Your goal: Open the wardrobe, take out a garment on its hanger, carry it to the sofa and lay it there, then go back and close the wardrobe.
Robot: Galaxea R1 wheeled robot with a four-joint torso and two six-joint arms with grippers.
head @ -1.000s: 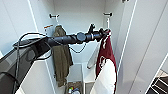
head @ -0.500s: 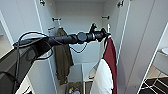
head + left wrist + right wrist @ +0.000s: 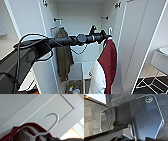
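The wardrobe (image 3: 140, 45) stands open with both white doors swung wide. My left arm reaches across into it, and my left gripper (image 3: 104, 37) is shut on the neck of the white hanger (image 3: 110, 30). The hanger's hook is below the rail brackets and touches nothing. The maroon garment (image 3: 108, 60) hangs from it, one white sleeve (image 3: 98, 80) drooping low. In the left wrist view the hanger (image 3: 53, 122) curves up over the garment's maroon collar (image 3: 28, 126), with a white door panel (image 3: 37, 106) behind.
An olive-brown coat (image 3: 63, 57) hangs inside at the left. A box of small items (image 3: 75, 88) sits on the wardrobe floor. A white chair (image 3: 160, 62) on thin legs stands at the right over dark flooring (image 3: 150, 87). The right wrist view shows dark floor (image 3: 91, 116).
The left arm has shifted the hanger and the jacket slightly to the right and closer to me. The olive coat has stayed in place.
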